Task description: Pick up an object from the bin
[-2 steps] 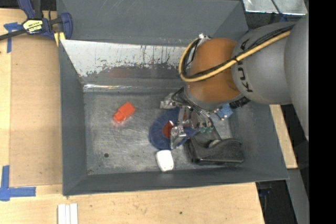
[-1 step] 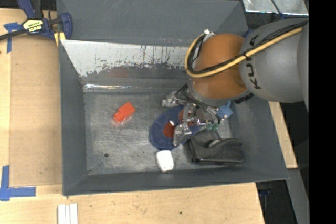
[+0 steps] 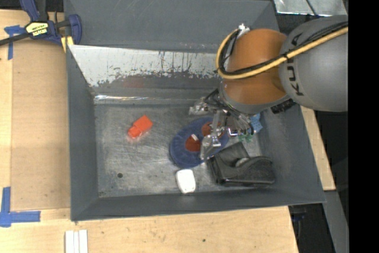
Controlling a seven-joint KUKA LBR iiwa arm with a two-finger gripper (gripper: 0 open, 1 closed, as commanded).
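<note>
Grey metal bin (image 3: 82, 145), seen from above. Left of the floor: a small orange block (image 3: 140, 128), tilted, alone, well apart from everything else. Further right, near the front wall: a small white rounded piece (image 3: 186, 181), just below the rim of a dark blue round disc (image 3: 179, 150). Flat on the floor at mid-bin, that disc, with a red-brown lump (image 3: 193, 143) on its right half. Down over the disc's right edge, just beside the lump: the gripper (image 3: 211, 140), metal parts and wiring crowded about it. Jaws: cannot tell whether spread or pressed together, nor whether pinching anything. Right of the gripper: a light blue scrap (image 3: 256, 124), partly hidden under the wrist. Lower, toward the front right corner: a black folded object (image 3: 246, 170), close against the disc's right side. Above all this, reaching in from the right: the arm's orange cover (image 3: 254, 50), a yellow cable (image 3: 220, 59) looped over it, then the grey link (image 3: 320, 71).
</note>
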